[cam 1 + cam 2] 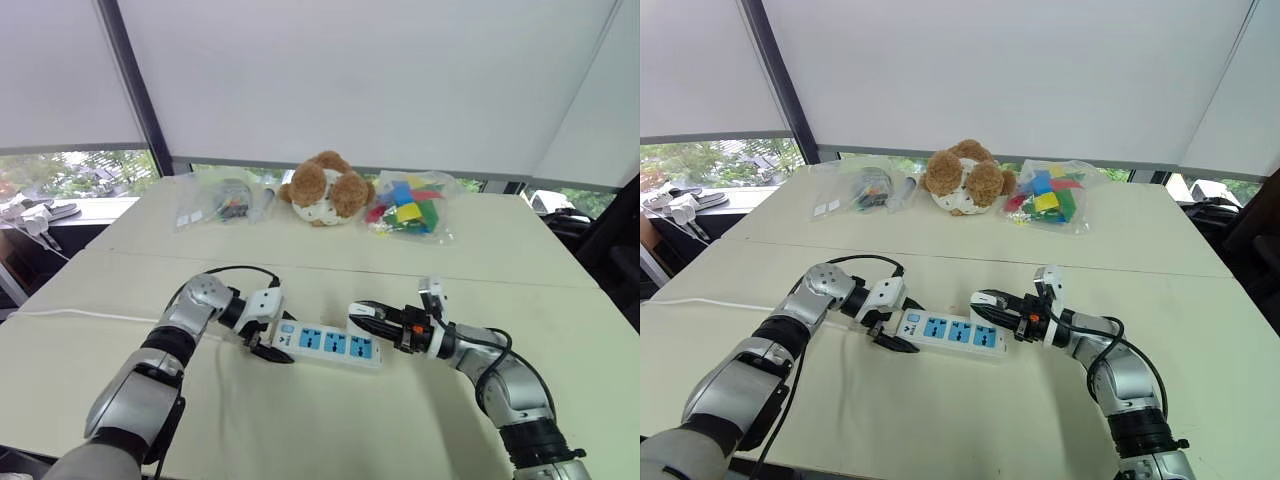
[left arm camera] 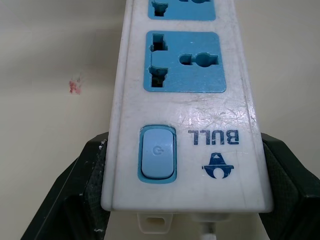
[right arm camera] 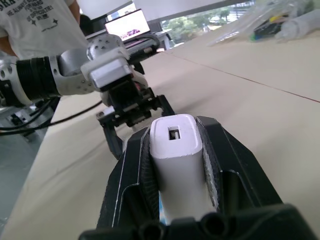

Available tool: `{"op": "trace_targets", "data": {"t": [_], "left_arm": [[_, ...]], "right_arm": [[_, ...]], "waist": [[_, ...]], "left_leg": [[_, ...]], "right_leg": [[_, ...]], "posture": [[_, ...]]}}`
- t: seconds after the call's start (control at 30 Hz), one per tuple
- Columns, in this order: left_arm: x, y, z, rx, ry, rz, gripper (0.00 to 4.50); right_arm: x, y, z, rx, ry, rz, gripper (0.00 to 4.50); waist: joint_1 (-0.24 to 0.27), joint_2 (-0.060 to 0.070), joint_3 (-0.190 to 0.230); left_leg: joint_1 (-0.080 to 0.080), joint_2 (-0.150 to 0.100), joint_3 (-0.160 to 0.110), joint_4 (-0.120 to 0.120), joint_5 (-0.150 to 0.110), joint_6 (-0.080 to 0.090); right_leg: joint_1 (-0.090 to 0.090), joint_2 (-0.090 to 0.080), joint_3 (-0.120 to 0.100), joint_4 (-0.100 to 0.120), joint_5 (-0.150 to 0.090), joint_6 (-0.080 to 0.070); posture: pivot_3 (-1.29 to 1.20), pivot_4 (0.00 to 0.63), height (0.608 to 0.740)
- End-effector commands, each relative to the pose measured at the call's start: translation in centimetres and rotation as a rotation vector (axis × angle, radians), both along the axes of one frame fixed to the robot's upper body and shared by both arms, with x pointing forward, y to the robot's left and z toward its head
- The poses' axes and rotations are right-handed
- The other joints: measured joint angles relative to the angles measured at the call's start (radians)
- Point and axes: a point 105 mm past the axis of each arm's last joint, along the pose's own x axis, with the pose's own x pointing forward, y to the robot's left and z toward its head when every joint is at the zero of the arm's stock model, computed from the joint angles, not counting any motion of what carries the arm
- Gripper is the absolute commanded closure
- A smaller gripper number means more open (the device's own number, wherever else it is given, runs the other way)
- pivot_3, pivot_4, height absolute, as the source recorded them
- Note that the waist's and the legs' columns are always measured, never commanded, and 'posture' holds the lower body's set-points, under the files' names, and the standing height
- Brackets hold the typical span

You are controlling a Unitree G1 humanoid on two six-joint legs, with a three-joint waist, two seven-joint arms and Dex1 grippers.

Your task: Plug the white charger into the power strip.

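Plastic, light and slick: your right gripper [image 3: 175,132] pinches the white charger [image 3: 177,160] by its flat sides; your left gripper [image 2: 185,165] clamps the stiff power strip [image 2: 185,65] at its switch end.

Plush bear [image 1: 322,188]: brown, placed at the far side of the surface [image 1: 300,425].
Bag of coloured blocks [image 1: 407,207]: laid just right of it.
Clear bag [image 1: 222,201]: laid left.

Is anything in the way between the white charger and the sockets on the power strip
Nothing visible. The right gripper holds the white charger at the right end of the power strip, whose three blue sockets lie bare.
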Motion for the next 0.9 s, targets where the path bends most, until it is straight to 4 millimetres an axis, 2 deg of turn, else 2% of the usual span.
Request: {"op": "trace_targets", "data": {"t": [0.03, 0.17, 0.37, 0.57, 0.9], "left_arm": [[-0.7, 1.7, -2.3, 0.108, 0.065, 0.014, 1.43], [-0.7, 1.9, -2.5, 0.112, 0.066, 0.022, 1.43], [-0.8, 2.0, -2.5, 0.108, 0.068, 0.02, 1.43], [-1.0, 2.0, -2.4, 0.102, 0.077, 0.006, 1.43], [-1.3, 2.2, -2.3, 0.099, 0.084, 0.006, 1.43]], "right_arm": [[-0.2, -0.1, 0.2, -0.003, -0.029, 0.03, 3.7], [-0.2, -0.5, 0.0, 0.002, -0.015, 0.029, 3.7], [-0.6, 0.0, -1.1, -0.02, -0.004, 0.057, 3.7], [-0.2, -0.2, -2.7, -0.099, -0.042, 0.097, 3.7], [0.2, 0.0, -4.1, -0.139, -0.042, 0.146, 3.7]], "waist": [[-0.001, 0.0, 0.0], [-0.002, 0.0, 0.0], [-0.002, 0.0, 0.0], [-0.003, -0.001, 0.0], [-0.007, -0.001, -0.001]], "left_leg": [[0.001, 0.0, 0.0, 0.0, 0.0, 0.0], [0.003, 0.0, 0.0, -0.001, 0.0, 0.0], [0.005, 0.0, 0.0, -0.002, 0.0, 0.0], [0.016, 0.0, 0.002, -0.007, 0.0, 0.0], [0.019, 0.001, 0.002, -0.013, 0.0, 0.0]], "right_leg": [[0.0, 0.0, 0.0, 0.0, 0.0, 0.0], [0.002, 0.0, 0.0, 0.0, 0.0, 0.0], [0.004, 0.0, 0.001, 0.0, 0.0, 0.0], [0.013, 0.0, 0.002, -0.004, 0.0, 0.0], [0.013, 0.001, 0.002, -0.006, 0.0, 0.0]], "posture": [[0.0, 0.15, 0.739], [0.0, 0.15, 0.739], [0.0, 0.15, 0.739], [0.0, 0.15, 0.739], [0.0, 0.15, 0.739]]}}
